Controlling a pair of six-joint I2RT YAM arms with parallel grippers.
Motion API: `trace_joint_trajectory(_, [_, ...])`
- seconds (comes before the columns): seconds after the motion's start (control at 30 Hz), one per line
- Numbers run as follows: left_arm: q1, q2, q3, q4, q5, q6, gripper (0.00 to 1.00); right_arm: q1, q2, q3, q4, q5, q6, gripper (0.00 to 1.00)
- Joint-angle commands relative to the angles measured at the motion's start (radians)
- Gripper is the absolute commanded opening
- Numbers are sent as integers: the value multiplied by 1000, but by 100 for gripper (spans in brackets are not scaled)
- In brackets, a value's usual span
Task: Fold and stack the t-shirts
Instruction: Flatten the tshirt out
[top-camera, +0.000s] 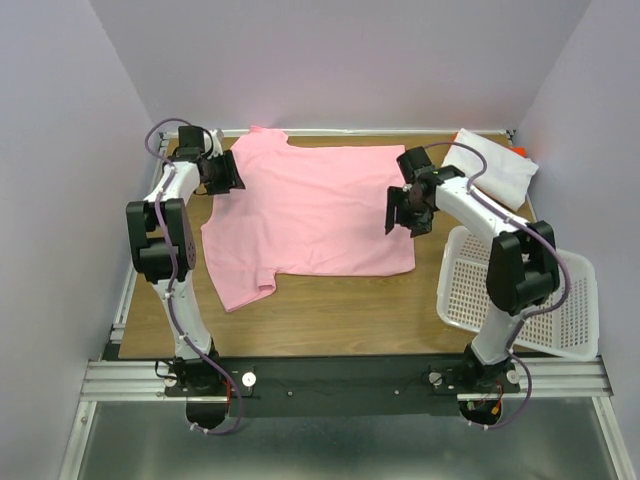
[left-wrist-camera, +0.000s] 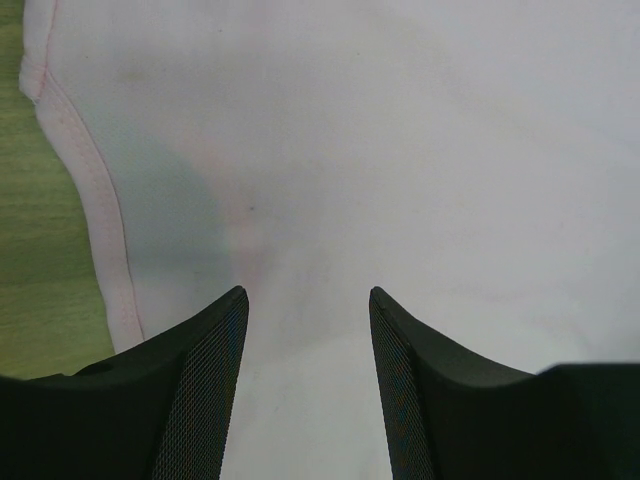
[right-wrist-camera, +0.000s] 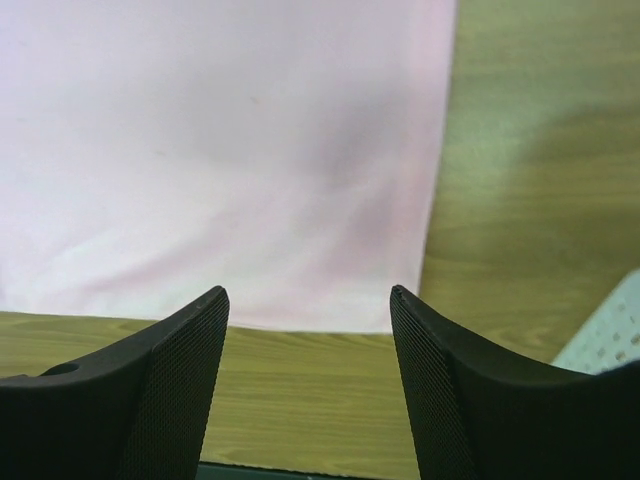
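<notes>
On the middle of the table: the pink t-shirt (top-camera: 310, 215) lies spread flat and sideways, with one sleeve jutting out at its near left corner and a straight edge along its right side.
Pink cloth, left wrist view: the pink t-shirt (left-wrist-camera: 400, 150) fills nearly all of this view, smooth, with a stitched curved edge at the left and bare wood beyond it.
Pink cloth, right wrist view: a corner of the pink t-shirt (right-wrist-camera: 220, 150) shows, with wood to its right and on its near side.
Far right corner: the white t-shirt (top-camera: 495, 165) lies folded, well apart from the pink one.
Orange-red t-shirt (top-camera: 520, 152): only a small sliver shows at the far right edge of the white one; whether it is folded I cannot tell.
Left gripper (top-camera: 228, 172) (left-wrist-camera: 308, 295): it hangs over the far left part of the pink t-shirt, jaws spread apart with nothing between them but the cloth below; whether the tips touch the cloth I cannot tell.
Right gripper (top-camera: 405, 210) (right-wrist-camera: 308, 292): it sits at the right edge of the pink t-shirt, jaws wide apart and holding nothing, the tips over the cloth just inside its corner.
Basket (top-camera: 575, 300): white perforated plastic, at the near right edge of the table (top-camera: 330, 310), partly behind the right arm.
</notes>
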Motion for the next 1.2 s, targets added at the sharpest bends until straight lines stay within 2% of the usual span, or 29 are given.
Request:
trace_joint_trajectory(0.0, [-4, -24, -41, 27, 34, -17, 60, 9, 88, 87, 57, -85, -39, 73])
trace_joint_trajectory(0.2, [-5, 15, -80, 63, 44, -30, 60, 9, 242, 230, 136, -104, -68, 75])
trace_joint_trajectory(0.43, [13, 63, -90, 70, 12, -40, 60, 9, 410, 403, 155, -91, -120, 76])
trace_joint_trajectory(0.7, [72, 54, -146, 95, 4, -34, 60, 9, 539, 481, 156, -74, -150, 76])
trace_joint_trajectory(1.17, [82, 132, -32, 54, -11, -16, 60, 7, 672, 644, 147, -81, -190, 79])
